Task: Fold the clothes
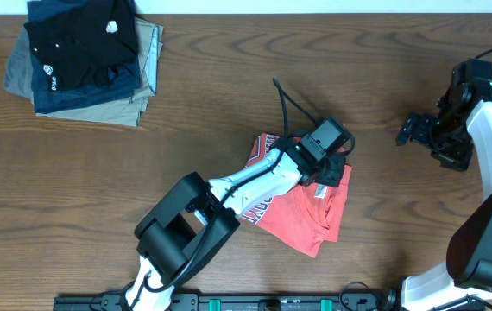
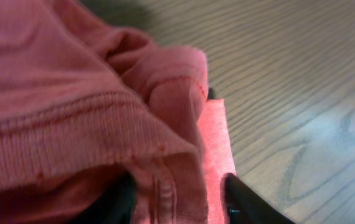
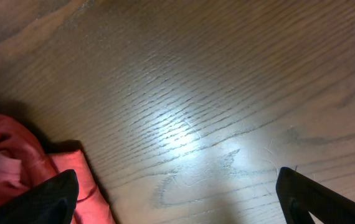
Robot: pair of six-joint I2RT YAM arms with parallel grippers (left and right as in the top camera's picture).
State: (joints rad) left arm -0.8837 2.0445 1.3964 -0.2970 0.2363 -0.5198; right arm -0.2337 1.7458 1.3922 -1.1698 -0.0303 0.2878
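Observation:
The clothes, a coral-red T-shirt [image 1: 311, 220] with navy lettering, lie bunched into a partly folded heap at the table's centre. My left gripper [image 1: 332, 168] sits on the heap's upper right corner. In the left wrist view a thick ribbed fold of the shirt [image 2: 71, 93] fills the gap of the left gripper [image 2: 177, 202], and both dark fingers [image 2: 246, 202] are still closing around it. My right gripper [image 1: 410, 130] hovers at the far right, well apart from the shirt. In the right wrist view it [image 3: 177, 199] stands wide open over bare wood, with the shirt's edge [image 3: 15, 155] at lower left.
A stack of folded black, navy and khaki garments [image 1: 82, 60] lies at the table's back left corner. The wooden table [image 1: 229, 86] spreads between that stack and the shirt. The left arm's cable [image 1: 285, 108] loops above the shirt.

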